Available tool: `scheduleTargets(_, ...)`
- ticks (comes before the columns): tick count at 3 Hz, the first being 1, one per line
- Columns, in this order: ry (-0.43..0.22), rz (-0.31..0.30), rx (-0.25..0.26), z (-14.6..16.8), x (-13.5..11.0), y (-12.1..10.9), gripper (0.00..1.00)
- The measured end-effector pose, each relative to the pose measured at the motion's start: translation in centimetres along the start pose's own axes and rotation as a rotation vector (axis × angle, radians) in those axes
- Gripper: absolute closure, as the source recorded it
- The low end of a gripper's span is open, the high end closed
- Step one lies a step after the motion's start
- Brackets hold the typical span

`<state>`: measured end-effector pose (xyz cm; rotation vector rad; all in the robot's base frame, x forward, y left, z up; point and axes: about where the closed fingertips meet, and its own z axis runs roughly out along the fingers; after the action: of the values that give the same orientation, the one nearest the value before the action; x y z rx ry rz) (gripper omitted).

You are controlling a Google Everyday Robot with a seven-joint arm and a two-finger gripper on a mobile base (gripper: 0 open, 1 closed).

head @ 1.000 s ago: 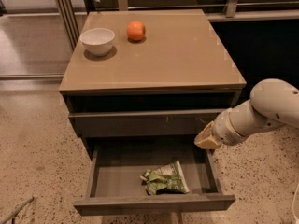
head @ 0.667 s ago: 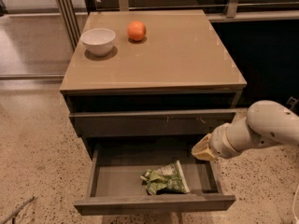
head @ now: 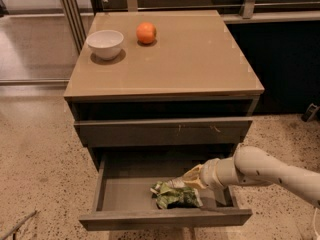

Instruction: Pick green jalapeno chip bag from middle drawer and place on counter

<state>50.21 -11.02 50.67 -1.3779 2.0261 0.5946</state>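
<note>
the gripper (head: pixel 190 178) is dipping into the pulled-out middle drawer (head: pixel 125 219), touching the green jalapeno chip bag (head: pixel 175 197) lying near the drawer's front, seemingly readying a grasp; i cannot tell its opening.

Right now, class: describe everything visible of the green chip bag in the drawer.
The green jalapeno chip bag is a small crumpled foil packet, green with white patches. It lies on the grey floor of the open middle drawer, right of centre, near the front. The gripper reaches in from the right to its upper edge; contact is unclear.
</note>
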Motion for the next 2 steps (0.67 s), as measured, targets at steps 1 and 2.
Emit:
scheduleTargets(1,-0.01,0.029,-0.027,1.86,1.43,0.82,1.0)
scheduleTargets(2,-0.01,0.029,-0.028,1.87,1.44,0.84,1.0)
